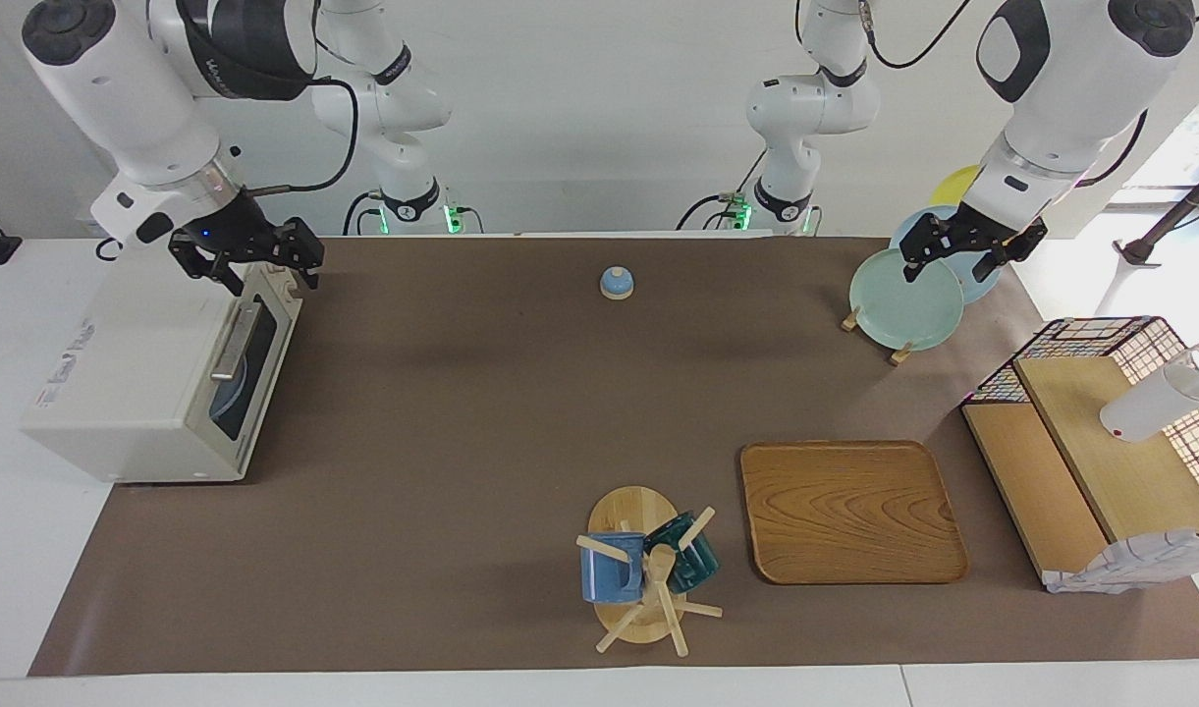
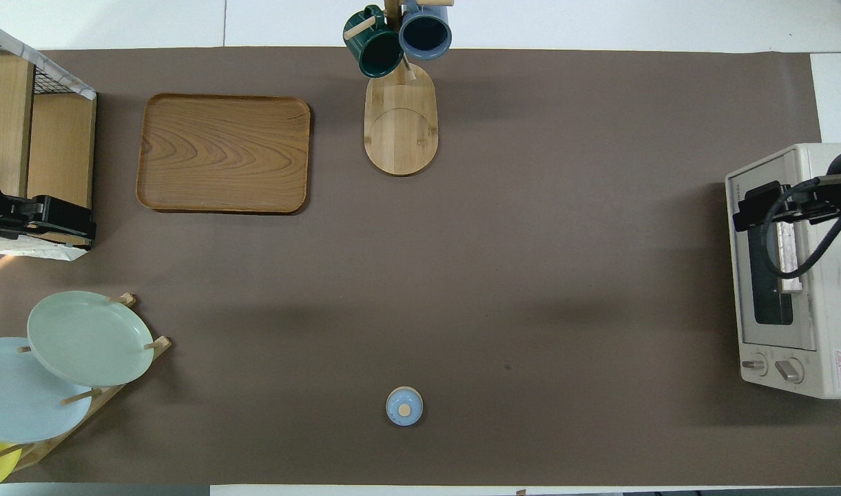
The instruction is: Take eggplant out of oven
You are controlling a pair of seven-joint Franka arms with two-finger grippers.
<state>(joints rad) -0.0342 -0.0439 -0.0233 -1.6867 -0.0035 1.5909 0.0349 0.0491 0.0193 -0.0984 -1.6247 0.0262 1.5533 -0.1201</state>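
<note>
The cream-white oven (image 1: 137, 393) stands at the right arm's end of the table, and it also shows in the overhead view (image 2: 816, 303). Its dark glass door (image 1: 250, 378) is shut, with the metal bar handle (image 1: 234, 342) across it. The eggplant is hidden; I cannot see it in either view. My right gripper (image 1: 270, 282) is open and hangs over the oven's top front edge, just above the door; it shows in the overhead view (image 2: 761, 207) too. My left gripper (image 1: 953, 267) is open and empty over the plate rack, and waits there.
A plate rack (image 1: 899, 352) with a green plate (image 1: 903, 299) stands near the left arm. A wooden tray (image 1: 849, 511), a mug tree (image 1: 648, 574) with two mugs, a small blue dome (image 1: 616, 283) and a wire-and-wood shelf (image 1: 1100, 462) stand on the brown mat.
</note>
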